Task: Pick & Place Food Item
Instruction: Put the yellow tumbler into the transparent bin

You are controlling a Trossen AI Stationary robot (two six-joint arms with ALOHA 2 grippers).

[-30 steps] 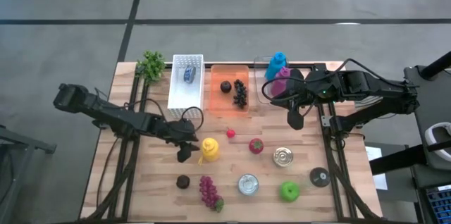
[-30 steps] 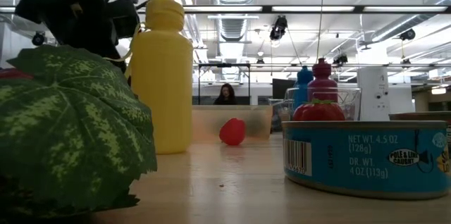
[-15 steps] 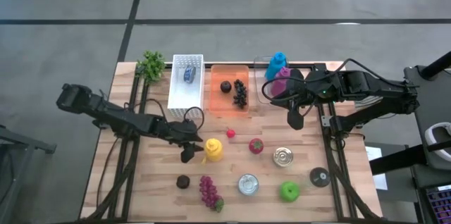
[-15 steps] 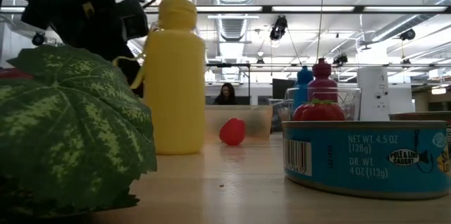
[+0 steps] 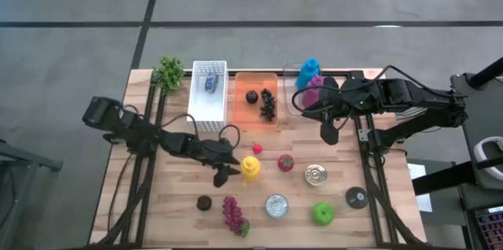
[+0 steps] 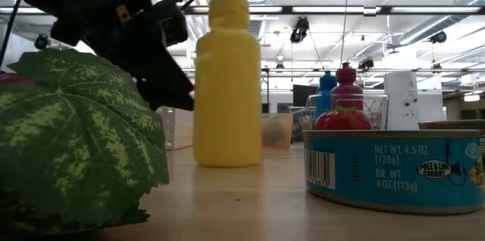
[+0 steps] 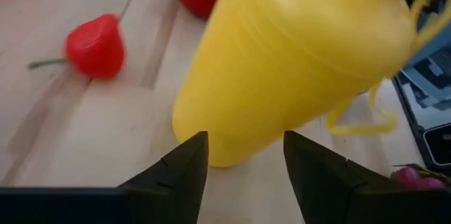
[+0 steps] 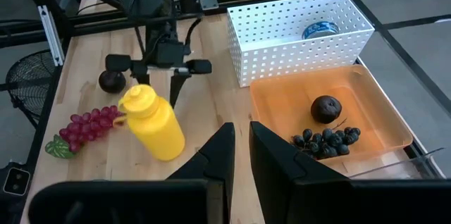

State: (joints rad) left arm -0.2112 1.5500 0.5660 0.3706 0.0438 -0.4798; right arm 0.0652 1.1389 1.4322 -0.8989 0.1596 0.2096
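Left gripper: the left gripper (image 5: 229,173) sits low over the table centre, fingers (image 7: 176,171) spread apart with nothing between them
Yellow bottle: the yellow bottle (image 5: 251,169) stands upright just beyond the fingertips, on the side away from the left arm's base; whether a finger touches it I cannot tell
Long axis: vertical, cap up, as the low view shows (image 6: 227,82)
Nearer arm: the left by far; the right gripper (image 5: 328,133) hangs well apart by the clear bin, fingers nearly together and holding nothing
Neighbours: a small red strawberry (image 5: 257,149) and a larger red fruit (image 5: 285,163) lie near the bottle's far side; purple grapes (image 5: 233,213) sit close on the near side
Open room: only the strawberry on the wood between bottle and orange tray (image 5: 240,108), which already holds dark fruit
Judgement: a straight advance should bracket the bottle, though it may slide toward the red fruit
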